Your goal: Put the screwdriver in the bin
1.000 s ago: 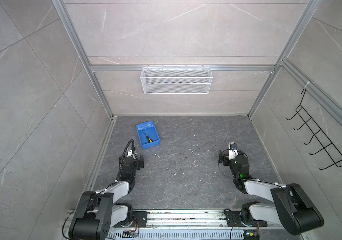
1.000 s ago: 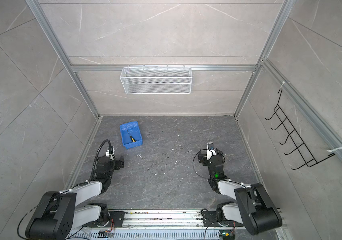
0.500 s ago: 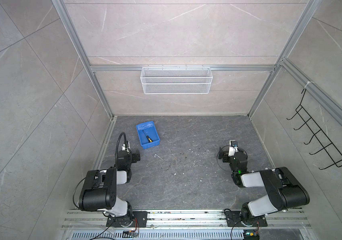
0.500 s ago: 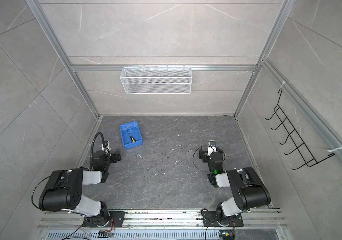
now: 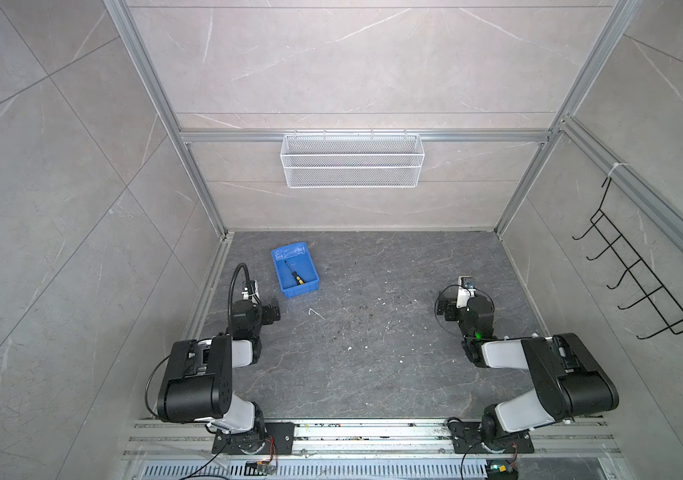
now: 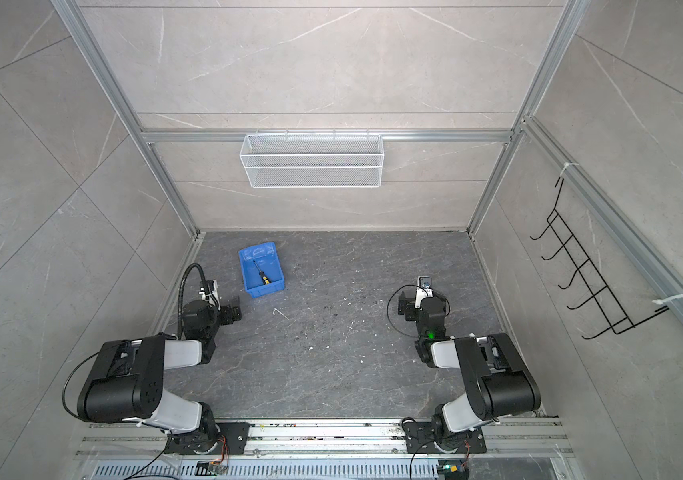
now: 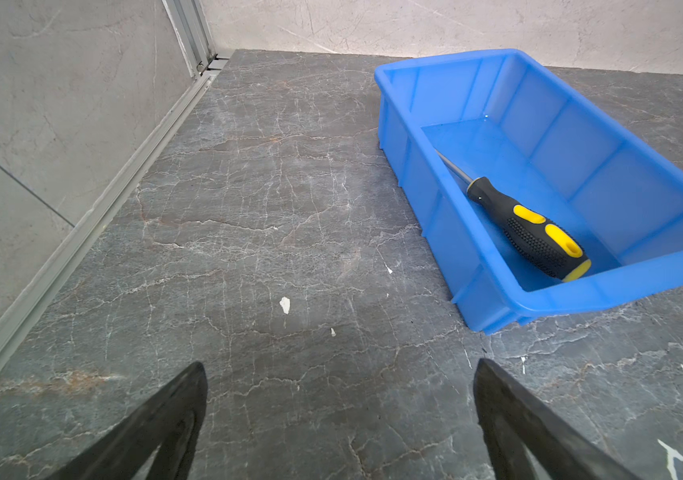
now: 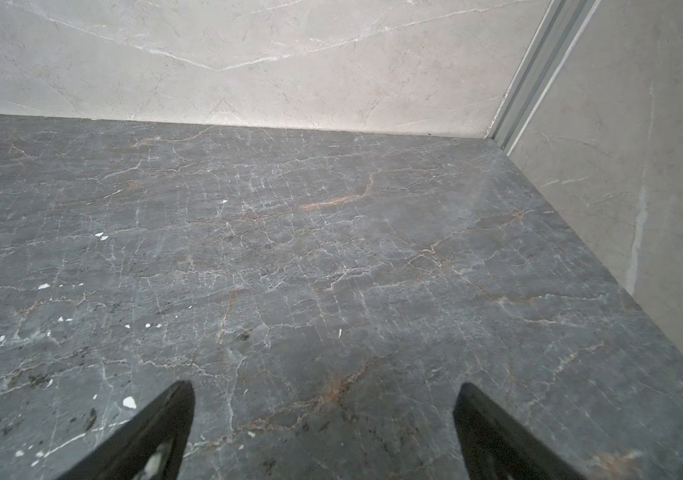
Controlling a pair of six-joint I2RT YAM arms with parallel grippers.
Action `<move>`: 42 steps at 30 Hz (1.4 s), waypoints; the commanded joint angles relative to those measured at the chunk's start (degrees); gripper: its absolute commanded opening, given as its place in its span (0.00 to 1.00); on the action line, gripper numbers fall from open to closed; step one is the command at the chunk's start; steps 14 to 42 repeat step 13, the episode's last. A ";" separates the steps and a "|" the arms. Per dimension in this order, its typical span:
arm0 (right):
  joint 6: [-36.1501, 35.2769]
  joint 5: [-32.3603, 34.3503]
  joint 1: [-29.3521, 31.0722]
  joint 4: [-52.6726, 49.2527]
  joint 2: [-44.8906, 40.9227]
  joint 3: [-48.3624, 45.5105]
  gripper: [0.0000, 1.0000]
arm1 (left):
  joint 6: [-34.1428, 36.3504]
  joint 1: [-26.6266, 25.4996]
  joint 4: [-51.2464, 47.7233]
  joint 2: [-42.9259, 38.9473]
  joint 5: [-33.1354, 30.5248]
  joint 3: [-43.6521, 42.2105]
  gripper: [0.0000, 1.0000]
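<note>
We count one screwdriver (image 7: 531, 228), lying flat inside the one blue bin (image 7: 580, 299), which stands near the far left corner of the counter (image 7: 248, 208). There are two claws. The left claw (image 7: 339, 363) is spread wide and empty, near the bin. The right claw (image 8: 323, 384) is also spread wide and empty, near the counter's right edge.
</note>
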 commanded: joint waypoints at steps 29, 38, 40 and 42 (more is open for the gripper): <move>1.09 -0.53 -0.07 -0.97 -0.21 0.46 0.99 | -0.64 -0.01 1.13 -0.46 0.91 0.51 1.00; 1.09 -0.53 -0.07 -0.97 -0.21 0.46 0.99 | -0.64 -0.01 1.13 -0.46 0.91 0.51 1.00; 1.09 -0.53 -0.07 -0.97 -0.21 0.46 0.99 | -0.64 -0.01 1.13 -0.46 0.91 0.51 1.00; 1.09 -0.53 -0.07 -0.97 -0.21 0.46 0.99 | -0.64 -0.01 1.13 -0.46 0.91 0.51 1.00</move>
